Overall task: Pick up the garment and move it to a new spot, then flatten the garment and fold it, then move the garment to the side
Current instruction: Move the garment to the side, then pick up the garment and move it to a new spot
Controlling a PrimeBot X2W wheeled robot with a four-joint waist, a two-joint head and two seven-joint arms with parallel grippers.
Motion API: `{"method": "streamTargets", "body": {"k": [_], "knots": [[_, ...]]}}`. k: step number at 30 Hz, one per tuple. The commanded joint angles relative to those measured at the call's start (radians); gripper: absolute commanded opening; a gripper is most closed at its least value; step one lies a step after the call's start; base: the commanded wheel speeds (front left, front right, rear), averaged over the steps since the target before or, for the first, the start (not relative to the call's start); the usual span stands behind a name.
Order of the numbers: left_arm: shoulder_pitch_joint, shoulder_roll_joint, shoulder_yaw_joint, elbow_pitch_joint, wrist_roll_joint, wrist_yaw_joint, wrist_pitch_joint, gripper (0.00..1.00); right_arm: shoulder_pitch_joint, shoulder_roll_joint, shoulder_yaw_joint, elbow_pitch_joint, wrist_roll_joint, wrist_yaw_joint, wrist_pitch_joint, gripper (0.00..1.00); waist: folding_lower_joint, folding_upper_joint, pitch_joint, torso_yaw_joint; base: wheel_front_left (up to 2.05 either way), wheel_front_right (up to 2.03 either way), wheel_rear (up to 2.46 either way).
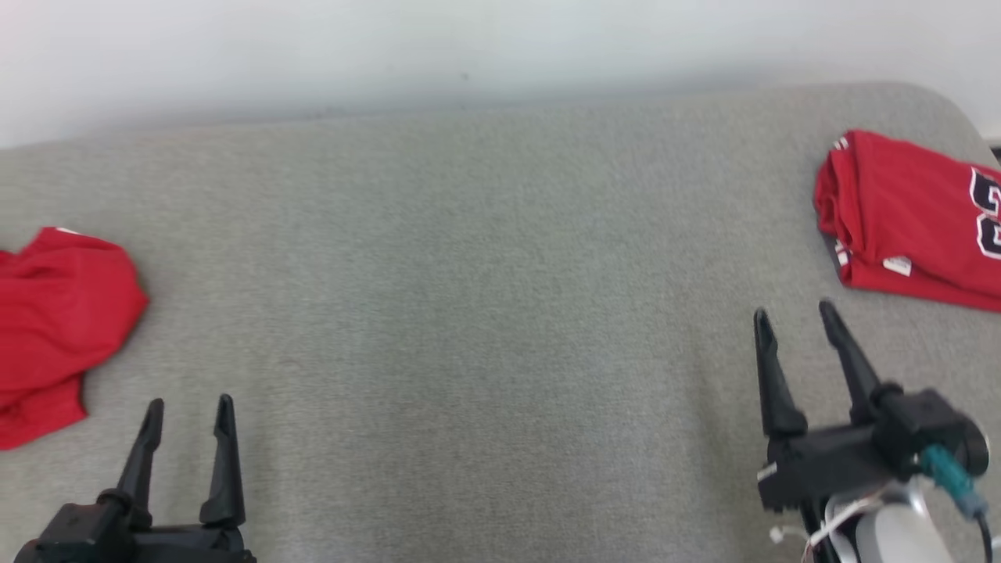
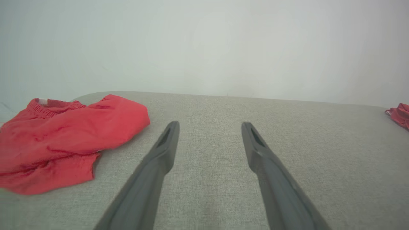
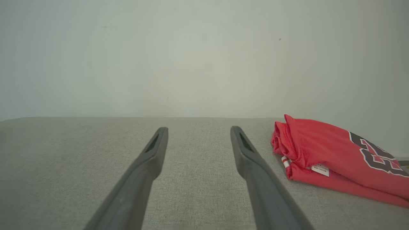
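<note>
Nearest the robot, the left gripper (image 1: 190, 401) sits at the lower left over the grey padded surface (image 1: 469, 274), its two dark fingers apart with nothing between them. The left wrist view shows the same gap, with bare grey cloth inside it (image 2: 210, 123). The right gripper (image 1: 794, 310) stands at the lower right, also spread and holding nothing, fingers aimed toward the far edge (image 3: 199, 128).

Just left of the left gripper lies the crumpled red garment (image 1: 55, 328), bunched and creased, not touching the fingers. The head view cuts it off at the left edge. In the left wrist view (image 2: 64, 140) it stretches mostly sideways, with a ribbed band and a white tag at its far left corner. Its true shape is hard to make out.

Farther back on the right lies the folded red jersey (image 1: 907, 211), near the surface's rounded right corner and clear of the right gripper. Its long axis runs left to right, with the folded end toward the middle of the surface. A small white label (image 1: 897, 266) shows on its near edge. The dark, white-edged number (image 3: 372, 155) is partly cut off by the frame.

Behind everything is a plain pale wall (image 1: 469, 47).
</note>
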Motion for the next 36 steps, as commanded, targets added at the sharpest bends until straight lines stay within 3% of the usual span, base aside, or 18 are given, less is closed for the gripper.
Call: {"method": "streamTargets", "body": {"k": [1,13,36], "knots": [[0.001,-0.002,-0.005,0.011,0.005,-0.005,0.0,1.0,0.038,0.009,-0.005,-0.011,-0.006,-0.003,-0.005,1.0,0.0002,0.0001,-0.06,0.053,0.0,0.0,0.0],[0.04,0.002,-0.029,0.053,0.012,-0.004,0.0,1.0,0.212,0.057,-0.015,-0.059,0.007,-0.003,-0.005,1.0,0.0002,0.0001,-0.151,0.115,0.0,0.0,0.0],[0.046,-0.001,-0.023,0.071,0.01,-0.006,0.0,1.0,0.243,0.067,0.016,-0.04,0.034,-0.003,-0.016,1.0,0.0002,0.0001,-0.158,0.111,0.0,0.0,0.0]]}}
